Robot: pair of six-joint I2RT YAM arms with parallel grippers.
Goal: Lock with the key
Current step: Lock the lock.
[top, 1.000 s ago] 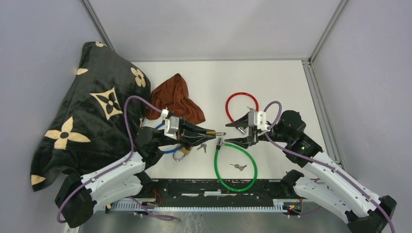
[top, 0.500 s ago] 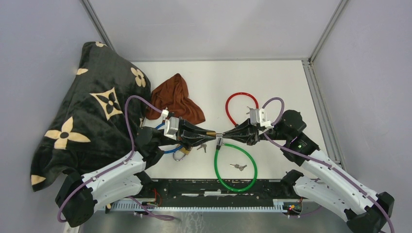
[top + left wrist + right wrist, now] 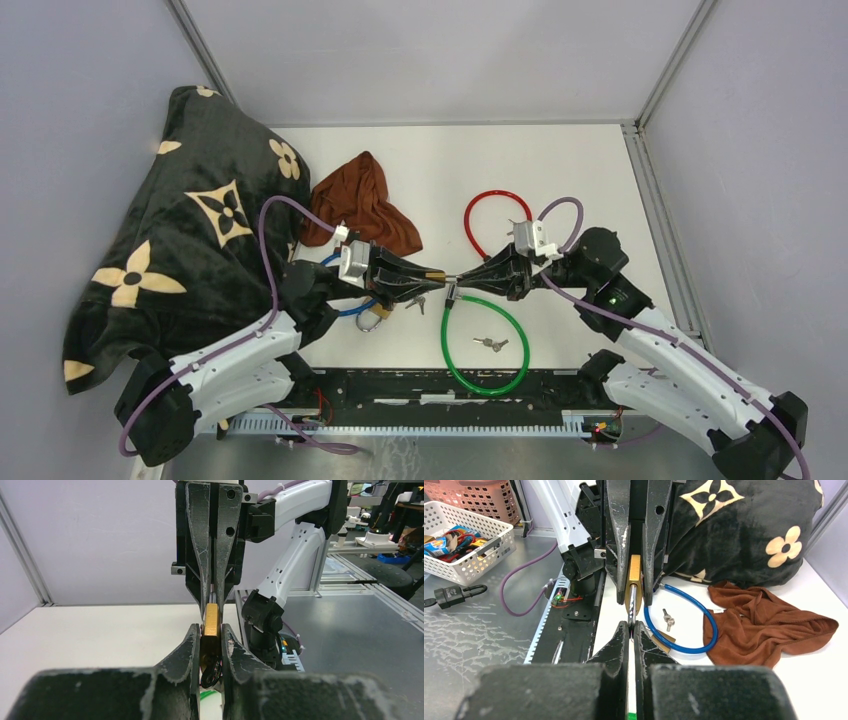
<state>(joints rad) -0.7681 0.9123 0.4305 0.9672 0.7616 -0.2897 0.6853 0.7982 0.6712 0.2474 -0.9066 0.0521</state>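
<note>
A brass padlock (image 3: 211, 625) is held above the table, and my left gripper (image 3: 438, 272) is shut on its body. A silver key (image 3: 631, 607) sticks out of the padlock (image 3: 636, 580) toward the right arm. My right gripper (image 3: 631, 626) is shut on that key's head, tip to tip with the left gripper (image 3: 634, 597). In the top view the right gripper (image 3: 464, 279) meets the padlock (image 3: 437, 272) at mid-table. The keyhole itself is hidden between the fingers.
A red cable lock (image 3: 497, 222) lies behind the right gripper and a blue cable lock (image 3: 350, 308) under the left arm. Loose keys (image 3: 490, 344) lie inside the green loop. A brown cloth (image 3: 365, 205) and a black flower-patterned pillow (image 3: 170, 230) sit at the left.
My right gripper, open a second ago, has moved slightly left onto the key and shut on it. The left gripper and padlock have stayed still.
</note>
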